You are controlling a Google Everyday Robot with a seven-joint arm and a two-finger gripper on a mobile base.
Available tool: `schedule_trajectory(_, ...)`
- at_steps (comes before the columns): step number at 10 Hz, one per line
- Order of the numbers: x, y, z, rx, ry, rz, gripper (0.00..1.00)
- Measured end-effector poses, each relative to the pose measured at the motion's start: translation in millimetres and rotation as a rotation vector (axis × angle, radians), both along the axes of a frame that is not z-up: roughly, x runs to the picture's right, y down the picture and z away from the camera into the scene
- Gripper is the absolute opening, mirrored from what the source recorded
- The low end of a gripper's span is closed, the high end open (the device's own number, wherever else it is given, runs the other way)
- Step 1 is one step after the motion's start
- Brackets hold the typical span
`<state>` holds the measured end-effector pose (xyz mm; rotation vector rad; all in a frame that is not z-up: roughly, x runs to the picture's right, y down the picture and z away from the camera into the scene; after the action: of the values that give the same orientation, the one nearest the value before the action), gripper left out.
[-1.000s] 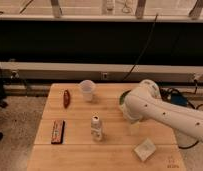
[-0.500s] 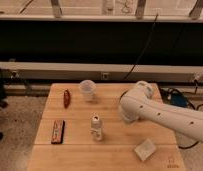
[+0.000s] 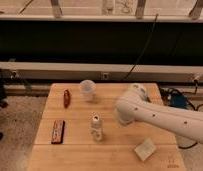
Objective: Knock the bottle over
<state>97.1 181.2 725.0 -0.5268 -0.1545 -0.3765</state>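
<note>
The bottle (image 3: 96, 127) is small, slim and clear, with a white cap and a pale label. It stands upright near the middle of the wooden table (image 3: 110, 155). My white arm reaches in from the right. Its gripper (image 3: 123, 116) end hangs low over the table, just right of the bottle and a short gap away from it. The arm's bulk hides most of the gripper.
A wider clear plastic cup (image 3: 87, 90) stands behind the bottle at the back. A small red-brown object (image 3: 67, 98) lies at the back left and a flat red bar (image 3: 58, 131) at the left. A pale sponge-like block (image 3: 145, 149) lies at the front right.
My arm has moved left, bringing its gripper end closer to the bottle. The bottle still stands in the same place.
</note>
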Motion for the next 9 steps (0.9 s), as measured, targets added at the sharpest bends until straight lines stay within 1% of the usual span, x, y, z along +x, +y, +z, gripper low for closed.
schedule_trajectory(2,-15.9,1.5,-0.1,-0.01,-0.017,-0.021,0.01)
schedule_trajectory(4,-21.6,3.6,-2.0,-0.019,-0.022,-0.045,0.01)
schedule_trajectory(8,-63.1,4.6,-8.1,-0.045,-0.071,-0.097,0.01)
schedule_trajectory(9,-67.5,5.8,-9.8,-0.054,-0.076,-0.109,0.01)
